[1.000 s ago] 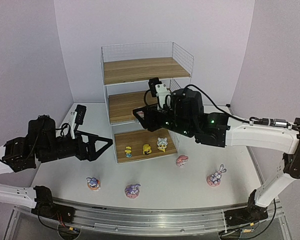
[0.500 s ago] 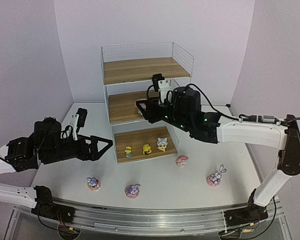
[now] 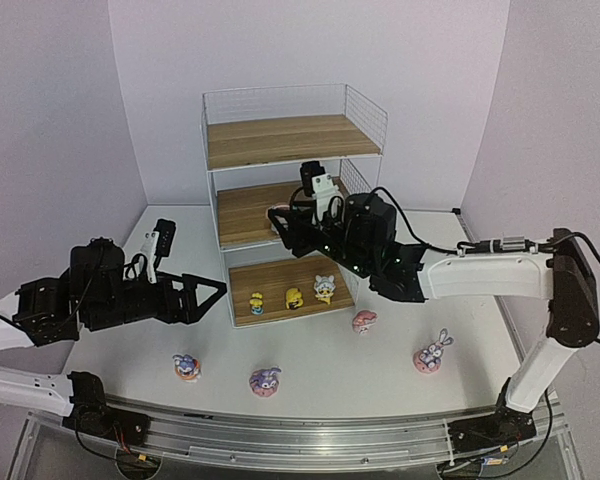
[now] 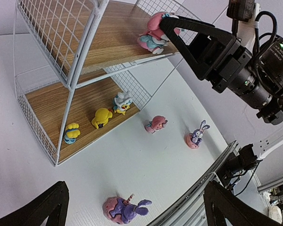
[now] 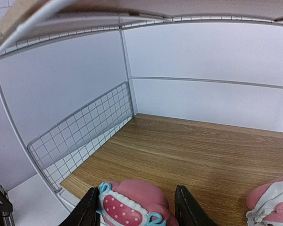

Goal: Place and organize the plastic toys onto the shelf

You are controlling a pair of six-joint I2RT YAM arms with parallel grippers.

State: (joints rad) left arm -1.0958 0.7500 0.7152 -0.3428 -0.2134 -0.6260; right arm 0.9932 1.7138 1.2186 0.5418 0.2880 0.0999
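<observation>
Between the fingers of the right pincer [image 5: 137, 209], clamped tight, sits 1 pink toy [image 4: 152, 36]; the middle board of the shelf [image 3: 280, 140] lies just below. Light, hard, probably slick plastic: hold across its round head. Left pincer [image 4: 136, 197] gapes, empty

The bottom edge of the right wrist view cuts off the pink toy [image 5: 132, 203] between the fingers of the right gripper [image 5: 137, 189], so only its domed top shows. Whether it touches the board of the shelf [image 5: 207, 141] cannot be told. A second pink-and-white toy [image 5: 273, 202] is clipped by the corner. In the top view the right arm [image 3: 380, 250] covers part of the middle board, and only a patch of the held toy can be made out. In the left wrist view only the dark fingertips of the left gripper [image 4: 136, 186] show, and the shelf's top tier runs off the frame.
</observation>
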